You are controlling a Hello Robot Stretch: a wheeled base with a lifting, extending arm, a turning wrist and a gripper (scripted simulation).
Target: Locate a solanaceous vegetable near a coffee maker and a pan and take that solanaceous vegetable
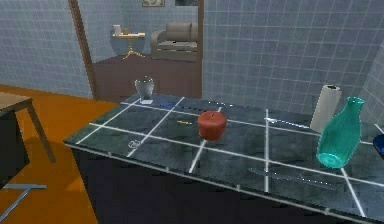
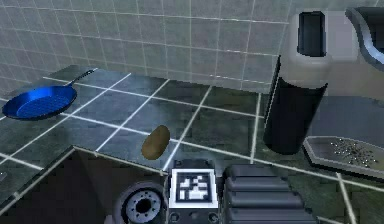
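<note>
Arm side view: gripper (image 2: 146, 203) cut by bottom edge, can't tell if holding anything. Potato (image 2: 155, 143) at counter (image 2: 112, 112) near edge, btw pan (image 2: 40, 101) & coffee maker (image 2: 318, 85); open tile around.

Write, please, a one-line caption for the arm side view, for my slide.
Brown potato on a dark tiled counter, between a blue pan and a coffee maker.
</note>
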